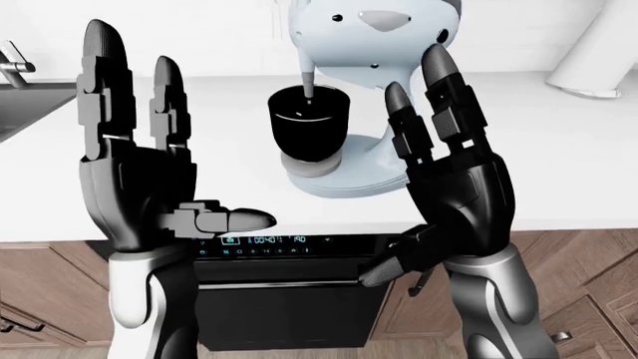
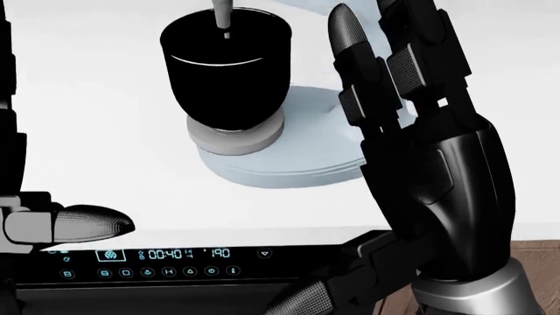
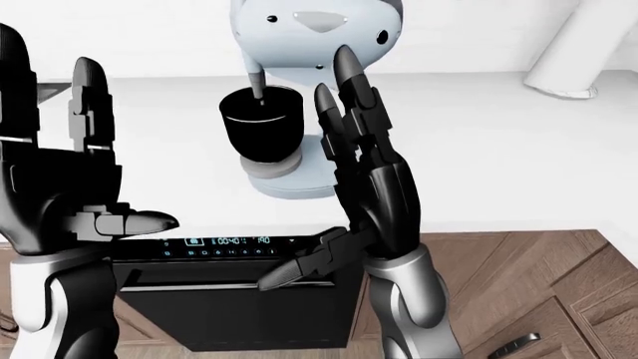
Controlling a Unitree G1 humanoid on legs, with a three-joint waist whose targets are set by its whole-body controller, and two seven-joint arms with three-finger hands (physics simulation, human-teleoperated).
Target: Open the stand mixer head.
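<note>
A pale blue stand mixer [image 1: 374, 30] stands on the white counter [image 1: 559, 164], its head at the top middle of the left-eye view, tilted over a black bowl [image 1: 308, 121] with the beater shaft [image 1: 307, 78] reaching into it. The bowl sits on the mixer's round base [image 2: 289, 157]. My left hand [image 1: 149, 157] is raised with fingers spread, open and empty, left of the bowl. My right hand [image 1: 449, 164] is raised open and empty, its fingers in front of the mixer's column, nearer the camera.
A black oven with a lit control panel [image 1: 261, 241] sits under the counter edge. Wooden cabinet fronts [image 1: 589, 284] flank it. A sink and tap [image 1: 14, 71] show at top left. A white rounded object [image 1: 598, 52] stands at top right.
</note>
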